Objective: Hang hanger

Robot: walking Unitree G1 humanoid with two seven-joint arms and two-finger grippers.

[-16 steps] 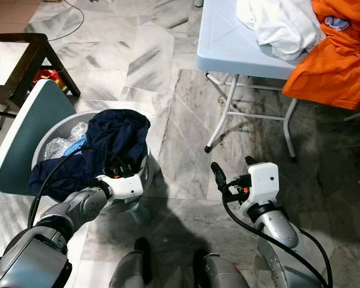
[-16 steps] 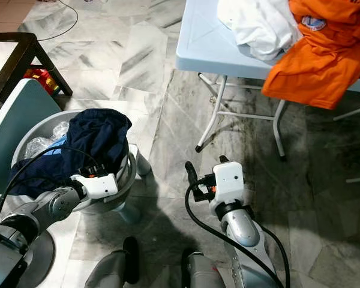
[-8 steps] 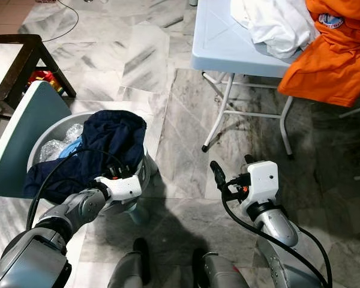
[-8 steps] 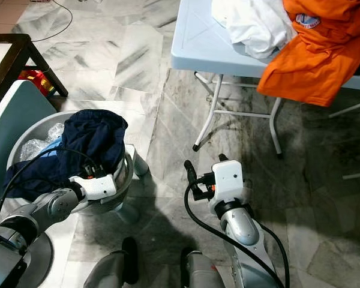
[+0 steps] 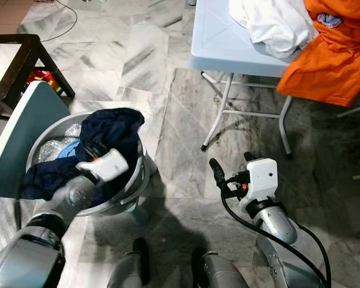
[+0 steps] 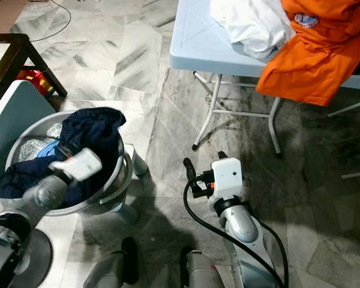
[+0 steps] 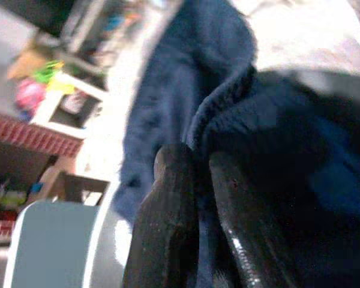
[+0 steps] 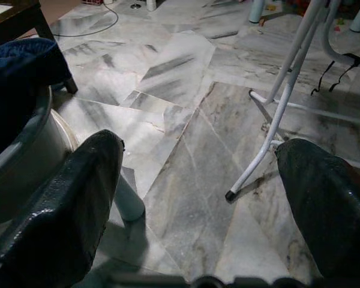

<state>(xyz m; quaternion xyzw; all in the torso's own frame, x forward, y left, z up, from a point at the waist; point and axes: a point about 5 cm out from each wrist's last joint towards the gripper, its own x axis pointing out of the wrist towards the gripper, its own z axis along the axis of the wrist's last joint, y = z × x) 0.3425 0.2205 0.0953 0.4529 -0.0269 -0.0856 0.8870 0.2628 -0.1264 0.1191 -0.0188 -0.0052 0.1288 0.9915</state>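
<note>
A navy garment [image 5: 111, 129] is heaped in a grey basin [image 5: 134, 185] on a teal chair at my left. My left gripper [image 5: 95, 150] reaches into the heap from the near side. In the left wrist view its two fingers [image 7: 171, 222] stand close together with a fold of the navy cloth [image 7: 222, 114] pinched between them. My right gripper [image 5: 231, 165] hovers high over the marble floor to the right of the basin. Its fingers [image 8: 60, 210] are spread wide with nothing between them. I see no hanger.
A light blue folding table [image 5: 219, 42] stands ahead on the right, with a white garment [image 5: 276, 21] and an orange garment [image 5: 324, 60] on it and its white legs [image 5: 219, 114] reaching the floor. The teal chair's back rises by the basin. A dark wooden table [image 5: 24, 48] is far left.
My left gripper has risen from the basin's near rim into the navy garment, and the cloth's top has shifted. The right arm has hardly moved.
</note>
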